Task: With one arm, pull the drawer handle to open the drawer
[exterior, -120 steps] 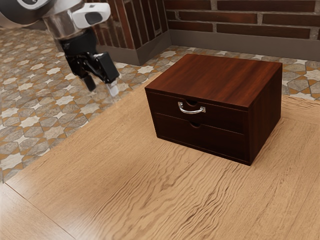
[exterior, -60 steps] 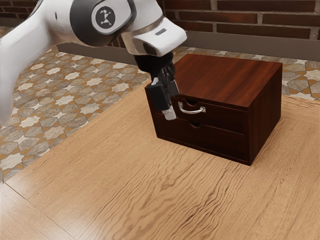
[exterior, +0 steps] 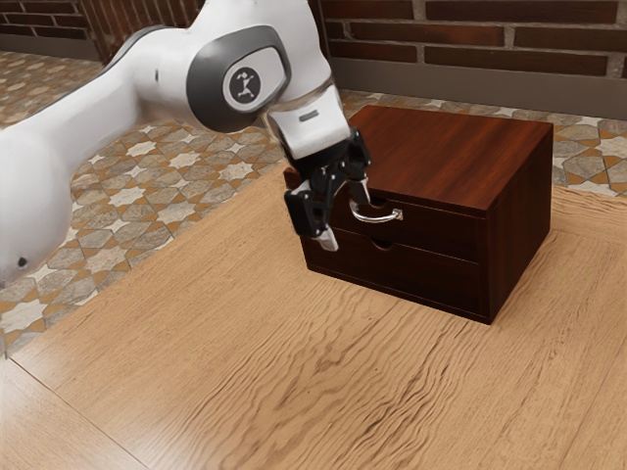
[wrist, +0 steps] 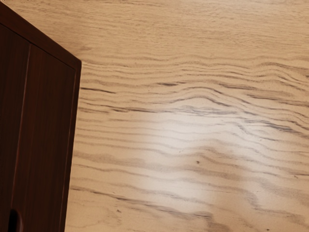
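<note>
Exterior view, its left to its right. My white arm (exterior: 118, 108) reaches in from the left. Its grey joint cap (exterior: 245, 85) carries a small white emblem, with no letters I can read.

Tool (exterior: 345, 223): black, angled down at the cabinet's front left corner, fingers standing apart and clamped on nothing. The lower finger (exterior: 323, 227) has a pale tip. The other finger is up by the handle's left end; contact cannot be told.

Drawer handle (exterior: 376, 214): a curved silver bar on the upper drawer (exterior: 431, 227), just right of the tool. That drawer's front sits flush with the lower drawer (exterior: 421, 269).

The cabinet (exterior: 441, 147) is dark red-brown wood and stands on the light wood tabletop (exterior: 245, 372). A brick wall (exterior: 470, 34) stands behind.

Wrist view: the cabinet's dark front (wrist: 34, 135) lies beside bare tabletop grain (wrist: 193, 121).
</note>
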